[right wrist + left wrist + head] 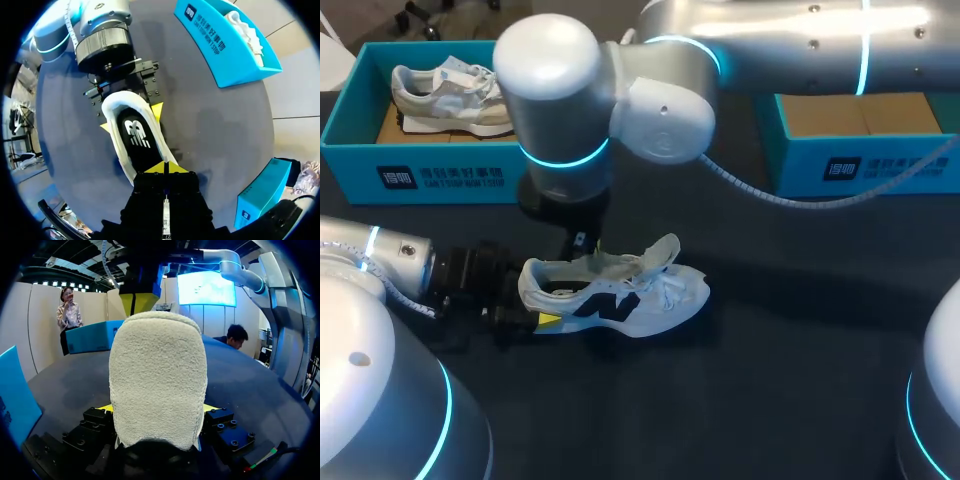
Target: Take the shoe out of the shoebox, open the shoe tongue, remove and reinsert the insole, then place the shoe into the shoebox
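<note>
L tool (131,119) clamps shoe (630,300) heel, R tool (164,169) tips together over insole (139,145), apart frm shoebox (440,182) wall.

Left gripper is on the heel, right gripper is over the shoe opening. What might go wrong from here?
1. The left gripper clamps only the heel of the white shoe; pulling the insole may lift or swing the free toe.
2. The right gripper looks shut over the insole, but what it holds is unclear; it may come up empty or snag the tongue.
</note>
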Motion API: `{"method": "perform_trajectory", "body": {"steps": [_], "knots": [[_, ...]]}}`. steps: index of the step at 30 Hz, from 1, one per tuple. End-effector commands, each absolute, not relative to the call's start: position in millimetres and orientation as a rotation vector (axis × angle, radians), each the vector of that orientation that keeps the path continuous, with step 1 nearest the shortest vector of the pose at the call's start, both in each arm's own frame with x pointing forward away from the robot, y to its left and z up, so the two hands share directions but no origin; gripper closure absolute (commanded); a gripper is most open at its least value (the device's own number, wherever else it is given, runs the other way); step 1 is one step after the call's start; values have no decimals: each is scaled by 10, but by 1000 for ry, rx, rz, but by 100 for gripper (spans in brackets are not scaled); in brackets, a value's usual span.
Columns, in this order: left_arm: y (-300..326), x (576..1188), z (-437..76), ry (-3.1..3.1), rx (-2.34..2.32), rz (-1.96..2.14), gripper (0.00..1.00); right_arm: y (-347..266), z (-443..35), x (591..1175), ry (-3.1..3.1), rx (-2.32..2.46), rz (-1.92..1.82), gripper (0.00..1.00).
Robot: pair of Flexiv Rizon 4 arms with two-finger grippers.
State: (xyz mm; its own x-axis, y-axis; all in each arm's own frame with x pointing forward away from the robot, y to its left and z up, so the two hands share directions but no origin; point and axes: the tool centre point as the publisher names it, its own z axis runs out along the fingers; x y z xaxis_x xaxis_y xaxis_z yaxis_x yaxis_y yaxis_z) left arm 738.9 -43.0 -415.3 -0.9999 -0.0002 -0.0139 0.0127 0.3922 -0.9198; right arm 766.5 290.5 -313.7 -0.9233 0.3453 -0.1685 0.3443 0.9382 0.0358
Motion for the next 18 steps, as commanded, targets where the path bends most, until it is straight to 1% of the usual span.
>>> {"method": "perform_trajectory", "body": {"steps": [1, 8, 18], "knots": [[-426, 7390, -4155, 2610, 12, -1724, 100, 2906, -3154, 7635, 2925, 534, -10, 100], [-426, 7390, -4155, 2610, 12, -1724, 100, 2946, -3264, 7489, 2995, 462, -102, 100], [-426, 7390, -4155, 2610, 12, -1724, 100, 2887, -3376, 7552, 3022, 338, -230, 100]]}}
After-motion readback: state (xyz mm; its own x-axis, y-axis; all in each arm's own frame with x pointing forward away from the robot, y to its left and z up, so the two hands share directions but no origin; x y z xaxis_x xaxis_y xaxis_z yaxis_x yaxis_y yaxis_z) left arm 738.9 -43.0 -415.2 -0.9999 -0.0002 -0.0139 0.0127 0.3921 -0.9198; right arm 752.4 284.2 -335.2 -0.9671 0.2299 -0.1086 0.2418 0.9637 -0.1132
